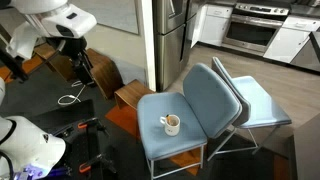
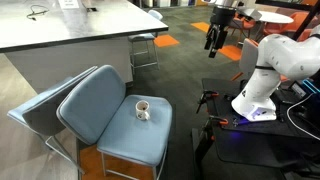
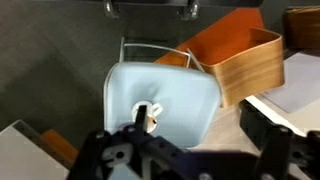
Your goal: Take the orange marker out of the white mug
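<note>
The white mug point(image 1: 172, 124) stands upright on the blue chair seat point(image 1: 190, 140), seen in both exterior views point(image 2: 143, 110). In the wrist view the mug point(image 3: 148, 110) lies far below, with a small orange spot inside it, the orange marker point(image 3: 153, 119). In the second exterior view the marker is too small to make out. My gripper point(image 1: 80, 55) hangs high in the air, well away from the chair point(image 2: 213, 42). Its fingers point(image 3: 215, 150) are spread apart with nothing between them.
A second blue chair point(image 1: 255, 105) stands behind the first. A wooden side table point(image 3: 235, 60) is beside the chair. A grey countertop point(image 2: 70, 30) is behind it. A white robot base point(image 2: 265, 85) and cables sit on the dark table.
</note>
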Robot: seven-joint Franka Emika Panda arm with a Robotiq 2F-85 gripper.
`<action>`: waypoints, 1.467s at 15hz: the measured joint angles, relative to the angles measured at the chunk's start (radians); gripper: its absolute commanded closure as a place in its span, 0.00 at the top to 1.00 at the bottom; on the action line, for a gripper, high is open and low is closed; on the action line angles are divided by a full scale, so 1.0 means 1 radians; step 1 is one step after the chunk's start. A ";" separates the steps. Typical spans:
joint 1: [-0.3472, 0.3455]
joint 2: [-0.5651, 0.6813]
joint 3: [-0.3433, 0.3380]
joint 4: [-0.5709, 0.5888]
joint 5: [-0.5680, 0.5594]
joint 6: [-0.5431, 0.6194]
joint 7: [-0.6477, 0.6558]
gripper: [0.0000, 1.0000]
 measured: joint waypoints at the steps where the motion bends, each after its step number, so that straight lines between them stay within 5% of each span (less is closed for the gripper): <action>1: 0.000 0.000 0.000 0.000 0.000 0.000 0.000 1.00; 14: 0.000 0.035 0.024 0.006 0.002 0.007 0.035 1.00; 22: -0.005 0.540 0.095 0.181 0.120 0.257 0.302 1.00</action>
